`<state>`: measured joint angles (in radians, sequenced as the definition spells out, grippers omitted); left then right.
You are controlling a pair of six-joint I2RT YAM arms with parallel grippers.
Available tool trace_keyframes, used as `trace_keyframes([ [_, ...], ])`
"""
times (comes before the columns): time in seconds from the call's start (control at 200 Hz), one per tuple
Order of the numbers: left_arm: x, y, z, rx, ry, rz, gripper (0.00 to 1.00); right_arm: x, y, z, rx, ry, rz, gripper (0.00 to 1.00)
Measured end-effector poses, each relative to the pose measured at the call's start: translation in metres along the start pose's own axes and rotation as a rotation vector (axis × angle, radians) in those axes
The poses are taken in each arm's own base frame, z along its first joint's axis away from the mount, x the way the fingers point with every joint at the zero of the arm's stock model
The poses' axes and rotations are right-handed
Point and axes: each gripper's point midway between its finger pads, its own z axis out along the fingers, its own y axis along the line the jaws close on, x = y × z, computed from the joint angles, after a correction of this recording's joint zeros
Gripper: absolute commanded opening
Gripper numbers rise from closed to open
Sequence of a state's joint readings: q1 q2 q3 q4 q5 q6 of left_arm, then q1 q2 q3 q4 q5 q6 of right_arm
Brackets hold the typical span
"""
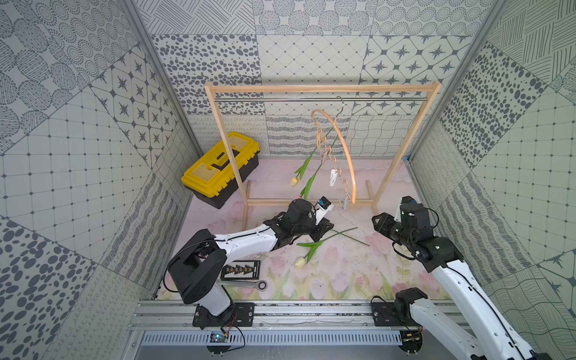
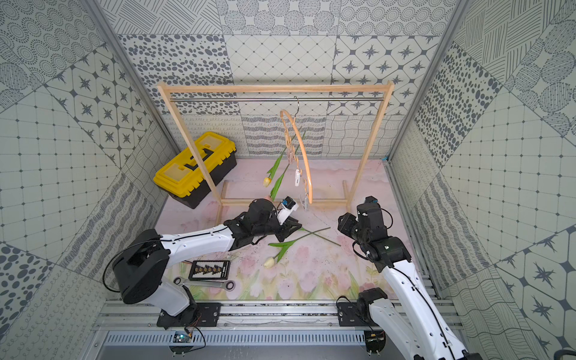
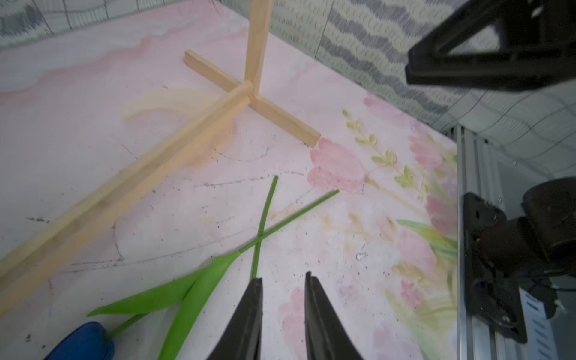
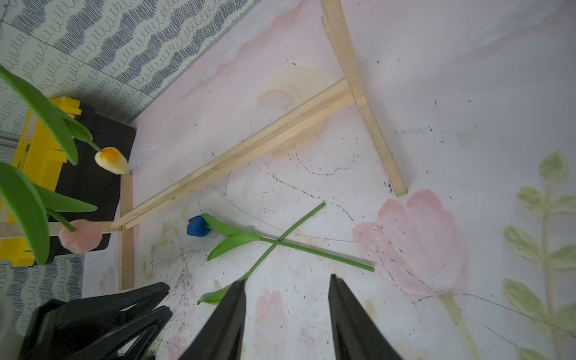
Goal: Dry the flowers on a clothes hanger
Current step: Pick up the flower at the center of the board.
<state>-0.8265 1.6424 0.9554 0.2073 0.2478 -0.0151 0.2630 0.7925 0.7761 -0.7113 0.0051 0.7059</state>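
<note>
The clothes hanger [image 1: 349, 162] hangs by its hook from the steel rod, turned edge-on. A yellow flower [image 1: 294, 181] and a pink flower [image 4: 81, 238] hang head-down from its clothespins. On the mat lie a cream-white flower [image 1: 300, 262] and a blue flower [image 4: 196, 226], their green stems crossed [image 4: 277, 241]. My left gripper [image 3: 283, 278] moves well above these stems, jaws narrowly apart with only mat between them; one stem runs under a fingertip [image 3: 257, 282]. My right gripper [image 4: 286, 279] hovers to the right of the stems, open and empty.
A big wooden frame [image 1: 321, 88] with floor feet stands at the back. A yellow toolbox [image 1: 221, 168] sits back left. A black bit card [image 1: 240, 269] and a wrench [image 1: 246, 284] lie near the left arm's base.
</note>
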Motion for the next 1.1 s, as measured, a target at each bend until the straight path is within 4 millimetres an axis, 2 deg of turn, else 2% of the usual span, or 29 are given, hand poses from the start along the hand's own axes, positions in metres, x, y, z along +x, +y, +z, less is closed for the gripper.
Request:
trace_keyframes([
  [0.075, 0.016, -0.006, 0.018, 0.008, 0.073, 0.052, 0.35, 0.001, 0.0, 0.0, -0.001, 0.007, 0.002, 0.47],
  [0.13, 0.025, -0.009, 0.029, 0.015, 0.118, 0.089, 0.32, 0.002, 0.0, 0.0, -0.003, 0.009, 0.002, 0.46],
  [0.37, 0.044, -0.005, 0.059, 0.021, 0.247, 0.232, 0.21, 0.006, -0.002, -0.002, -0.001, 0.026, 0.004, 0.46],
  [0.535, 0.056, 0.001, 0.063, 0.02, 0.31, 0.296, 0.3, 0.006, -0.002, -0.003, -0.004, 0.029, 0.009, 0.45],
  [0.746, 0.053, 0.006, 0.076, 0.028, 0.323, 0.403, 0.41, 0.007, -0.002, -0.003, -0.011, 0.037, 0.018, 0.44],
  [1.006, 0.05, 0.025, 0.095, 0.012, 0.335, 0.521, 0.36, 0.008, 0.001, -0.008, -0.04, 0.044, 0.036, 0.43],
  [1.101, 0.045, 0.03, 0.1, 0.009, 0.327, 0.548, 0.3, 0.008, 0.002, -0.009, -0.05, 0.045, 0.043, 0.41],
])
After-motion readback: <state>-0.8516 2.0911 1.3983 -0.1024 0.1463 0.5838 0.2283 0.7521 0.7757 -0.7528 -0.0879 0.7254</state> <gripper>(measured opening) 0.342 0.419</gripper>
